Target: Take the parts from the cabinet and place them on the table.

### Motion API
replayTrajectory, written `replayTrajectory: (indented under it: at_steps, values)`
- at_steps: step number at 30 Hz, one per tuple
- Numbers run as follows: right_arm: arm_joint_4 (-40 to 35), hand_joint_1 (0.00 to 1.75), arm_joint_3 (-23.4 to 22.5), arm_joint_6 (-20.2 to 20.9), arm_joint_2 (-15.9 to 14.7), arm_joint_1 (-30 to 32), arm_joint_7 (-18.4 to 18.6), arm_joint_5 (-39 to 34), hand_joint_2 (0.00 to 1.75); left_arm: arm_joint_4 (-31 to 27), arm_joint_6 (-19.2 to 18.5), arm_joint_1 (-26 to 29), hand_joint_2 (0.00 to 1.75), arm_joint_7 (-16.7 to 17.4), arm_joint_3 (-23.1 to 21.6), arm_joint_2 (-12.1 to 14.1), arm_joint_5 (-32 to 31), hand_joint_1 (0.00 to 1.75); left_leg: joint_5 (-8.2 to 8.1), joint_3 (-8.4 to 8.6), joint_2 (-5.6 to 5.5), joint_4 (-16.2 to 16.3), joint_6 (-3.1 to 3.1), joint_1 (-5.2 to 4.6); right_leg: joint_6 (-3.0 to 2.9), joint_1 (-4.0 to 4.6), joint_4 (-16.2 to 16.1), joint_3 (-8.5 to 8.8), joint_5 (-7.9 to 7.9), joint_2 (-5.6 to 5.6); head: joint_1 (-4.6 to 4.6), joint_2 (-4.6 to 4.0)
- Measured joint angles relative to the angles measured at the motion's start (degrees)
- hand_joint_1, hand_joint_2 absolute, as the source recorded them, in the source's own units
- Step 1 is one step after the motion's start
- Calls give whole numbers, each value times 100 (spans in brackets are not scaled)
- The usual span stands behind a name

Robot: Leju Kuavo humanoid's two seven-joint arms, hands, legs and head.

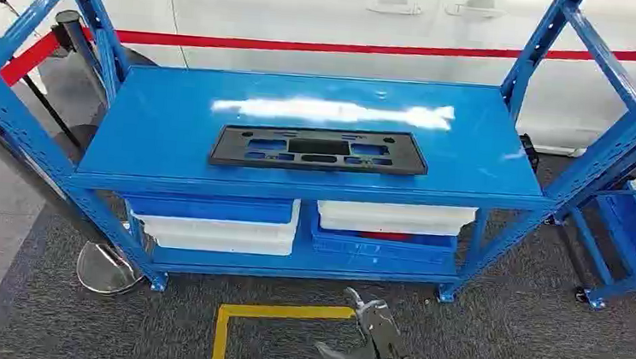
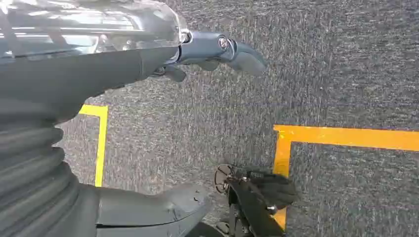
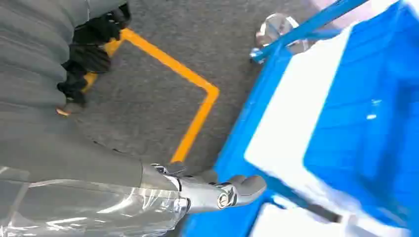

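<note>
The left hand (image 2: 217, 52) hangs over the carpet, fingers apart and holding nothing. The black part (image 1: 319, 149) lies flat at the middle of the blue cabinet's (image 1: 154, 145) top shelf. The right hand (image 1: 379, 343), also spread and bare, rises below; it should approach level, gripping the part's near edge.

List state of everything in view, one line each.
black plastic part: lying flat on the blue shelf top, untouched.
blue rack: standing on carpet, bins on its lower shelf.
white bins: on the lower shelf, contents hidden.
blue bins: on the lower shelf, something red showing in the right one.
right hand: low before the rack, holding nothing.
left hand: over the carpet, empty.
</note>
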Motion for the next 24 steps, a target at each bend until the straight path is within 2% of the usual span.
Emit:
replayTrajectory:
  at_steps: [2,5,7,9,12,18,22,23,24]
  values:
    - [-245,0,90,-18,-50,42,-121,4,175,0,0,0,175,0,-26,-2,26,0,0,-2,0,0,0,0,0,0,2,-1,0,1,0,0]
    - [-735,0,146,2,-83,59,-593,215,175,0,-22,0,175,-9,-105,-4,144,0,0,-10,0,0,0,0,0,0,6,-6,0,1,0,0]
    - [-1218,0,190,102,-81,-20,-678,530,175,0,-63,0,175,-44,-179,-4,201,0,0,-14,1,0,0,0,0,0,7,-6,0,1,0,0]
    - [-1642,0,220,227,-57,-155,-623,828,175,0,-78,-2,175,-81,-279,-4,212,0,1,-10,1,0,-1,0,0,0,8,-8,0,0,0,0]
    - [-2061,0,264,422,15,-454,-242,1008,175,0,-271,-15,175,-182,-413,4,317,0,7,-5,0,0,-5,0,-3,0,9,-8,2,0,0,0]
    - [-2222,0,354,455,55,-680,-98,1047,175,0,-431,-53,175,-219,-575,33,424,0,10,-9,-1,0,-4,0,-4,0,10,-9,3,-2,0,0]
    - [-2097,0,385,577,68,-819,186,588,175,0,-686,-65,175,-243,-706,63,503,0,10,-15,-1,0,-4,0,-4,0,11,-14,3,-1,0,0]
    - [-2010,0,389,579,77,-883,243,533,175,0,-719,-72,0,-214,-758,77,524,0,10,-15,-1,0,-4,0,-4,0,11,-14,3,-2,0,0]
    - [-1890,0,389,579,92,-943,305,470,175,0,-743,-77,0,-192,-806,90,568,0,10,-14,-1,0,-4,0,-4,0,11,-14,3,-2,0,0]
